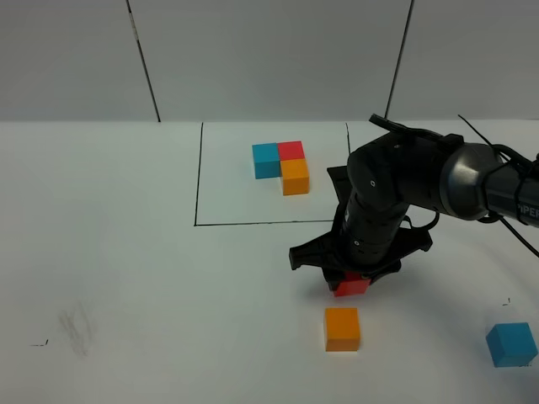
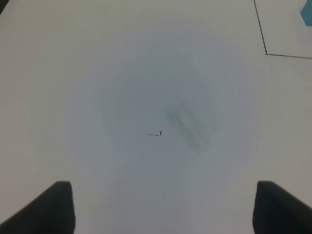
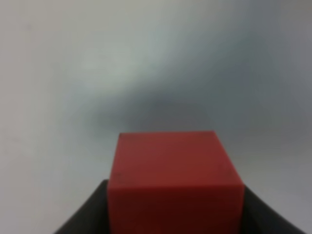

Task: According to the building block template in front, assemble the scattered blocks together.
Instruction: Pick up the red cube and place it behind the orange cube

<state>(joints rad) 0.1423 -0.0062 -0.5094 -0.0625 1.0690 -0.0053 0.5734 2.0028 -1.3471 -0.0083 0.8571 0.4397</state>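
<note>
The building block template (image 1: 282, 164), a joined blue, red and orange trio, lies inside a thin black drawn rectangle (image 1: 199, 177) at the back. My right gripper (image 1: 349, 279) is shut on the red block (image 1: 351, 286), low over the table just in front of the rectangle. The right wrist view shows the red block (image 3: 175, 180) filling the gap between the dark fingers (image 3: 83, 217). An orange block (image 1: 342, 328) lies just in front of it. A light blue block (image 1: 511, 344) rests at the front right. My left gripper (image 2: 168, 207) is open over bare table.
A grey smudge (image 1: 76, 326) and a small pen mark (image 1: 38, 342) sit at the front left; the smudge (image 2: 187, 126) lies under the left wrist. A corner of the drawn rectangle (image 2: 265, 52) shows there too.
</note>
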